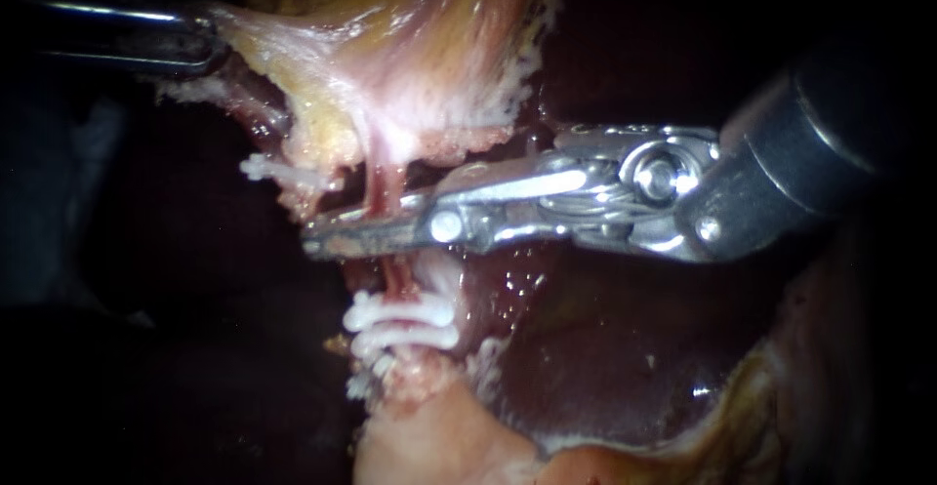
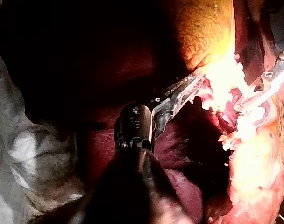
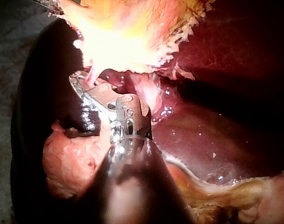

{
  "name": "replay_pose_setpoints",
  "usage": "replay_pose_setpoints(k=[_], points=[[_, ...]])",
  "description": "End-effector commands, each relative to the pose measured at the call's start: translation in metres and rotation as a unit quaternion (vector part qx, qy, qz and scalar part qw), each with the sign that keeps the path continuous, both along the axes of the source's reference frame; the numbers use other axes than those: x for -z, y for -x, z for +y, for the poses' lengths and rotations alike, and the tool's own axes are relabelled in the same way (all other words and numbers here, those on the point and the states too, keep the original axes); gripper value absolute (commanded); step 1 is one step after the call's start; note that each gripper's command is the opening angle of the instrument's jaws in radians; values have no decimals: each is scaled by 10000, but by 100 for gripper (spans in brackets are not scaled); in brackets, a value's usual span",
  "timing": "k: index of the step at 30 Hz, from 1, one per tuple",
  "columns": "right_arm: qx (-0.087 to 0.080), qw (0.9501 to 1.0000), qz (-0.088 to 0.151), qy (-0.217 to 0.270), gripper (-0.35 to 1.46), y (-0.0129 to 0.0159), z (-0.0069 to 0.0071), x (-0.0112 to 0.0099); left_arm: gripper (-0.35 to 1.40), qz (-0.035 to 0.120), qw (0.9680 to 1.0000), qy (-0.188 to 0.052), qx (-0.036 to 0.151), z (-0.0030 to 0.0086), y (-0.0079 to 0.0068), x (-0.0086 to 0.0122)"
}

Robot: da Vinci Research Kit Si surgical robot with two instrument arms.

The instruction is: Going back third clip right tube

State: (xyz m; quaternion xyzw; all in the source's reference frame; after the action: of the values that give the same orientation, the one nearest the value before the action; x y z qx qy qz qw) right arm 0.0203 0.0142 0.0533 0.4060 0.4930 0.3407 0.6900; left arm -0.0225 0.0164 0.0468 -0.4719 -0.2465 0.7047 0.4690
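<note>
My right instrument [image 1: 337, 234] reaches in from the right and lies across a thin reddish tube, the right tube [image 1: 383, 190]. Its slim jaws lie close together on that tube, which shows above and below them. Two white clips [image 1: 402, 321] sit on the same tube just below the jaws. Another white clip [image 1: 269, 168] sticks out to the left on the neighbouring strand. At the upper left my left instrument [image 1: 207, 44] is shut on the pale gallbladder [image 1: 410, 46] edge and holds it stretched. Seen from the right wrist, the right instrument's jaws [image 3: 82, 83] sit beneath the brightly lit tissue.
Dark red liver [image 1: 605, 348] fills the lower right behind the right instrument's shaft. Pale fatty tissue [image 1: 439, 446] lies under the clips. From the left wrist, grey cloth [image 2: 25, 154] lies beside the liver.
</note>
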Motion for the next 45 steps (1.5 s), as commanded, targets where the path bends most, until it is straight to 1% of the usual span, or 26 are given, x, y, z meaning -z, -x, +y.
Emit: replay_pose_setpoints(k=[1, 3, 5, 7, 8, 10, 12, 16, 17, 19, 20, 22, 25, 26, 28, 29, 36, 38, 39, 41, 45], points=[[-4, 10000, 0, -1, -35, 0, 0, -1, -35, 2, 10000, 0, 0, 0, 0, 0], [-13, 10000, 12, 0, -35, 0, -1, -1, -35, 2, 10000, 1, 1, 0, 0, 0], [-42, 9999, 132, -51, -6, -1, -1, -3, -35, 2, 10000, 1, 1, 0, 0, 0], [-90, 9998, 188, -51, 26, -3, 0, -6, -35, 2, 10000, 1, 1, 0, 0, 0], [-93, 9998, 185, -47, 34, -4, -1, -7, -35, 3, 10000, 2, 2, 0, 0, 0], [-96, 9998, 181, -35, 41, -5, -2, -12, -35, 3, 10000, 2, 1, 0, 0, 0], [-90, 9998, 183, 12, 42, -6, -4, -18, -35, 3, 10000, 2, 2, -1, 0, 0], [-15, 9984, 275, 499, 44, -7, -10, -42, -35, 4, 10000, 4, 2, -1, 1, -1], [-31, 9978, 264, 613, 45, -6, -11, -49, -35, 4, 10000, 5, 3, -1, 1, -1], [-86, 9956, 223, 909, 46, -5, -13, -62, -35, 5, 10000, 7, 4, -2, 1, -1], [-141, 9943, 158, 1041, 48, -4, -13, -71, -35, 6, 10000, 8, 4, -2, 1, -2], [-200, 9905, 102, 1353, 49, -1, -12, -82, -35, 7, 10000, 11, 5, -3, 2, -2], [-169, 9866, 119, 1617, 50, 7, -8, -89, -35, 17, 10000, 17, 17, -3, 2, -2], [-143, 9853, 139, 1699, 50, 12, -7, -89, -35, 18, 10000, 17, 17, -3, 2, -2], [-44, 9795, 215, 2003, 50, 27, -10, -85, -35, 18, 10000, 17, 17, -4, 1, -2], [-22, 9770, 230, 2120, 50, 34, -12, -82, -35, 18, 10000, 17, 17, -4, 1, -1], [178, 9644, 396, 2607, 50, 92, -30, -60, -35, 18, 10000, 17, 17, -4, 1, -1], [214, 9596, 422, 2774, 50, 108, -33, -54, -35, 18, 10000, 17, 17, -4, 1, -1], [229, 9588, 436, 2797, 50, 115, -33, -52, -35, 18, 10000, 17, 17, -4, 1, -1], [267, 9556, 469, 2897, 50, 128, -35, -47, -35, 18, 10000, 17, 17, -4, 1, -1], [275, 9532, 464, 2974, 50, 147, -36, -44, -35, 19, 10000, 17, 18, -4, 1, -1]])
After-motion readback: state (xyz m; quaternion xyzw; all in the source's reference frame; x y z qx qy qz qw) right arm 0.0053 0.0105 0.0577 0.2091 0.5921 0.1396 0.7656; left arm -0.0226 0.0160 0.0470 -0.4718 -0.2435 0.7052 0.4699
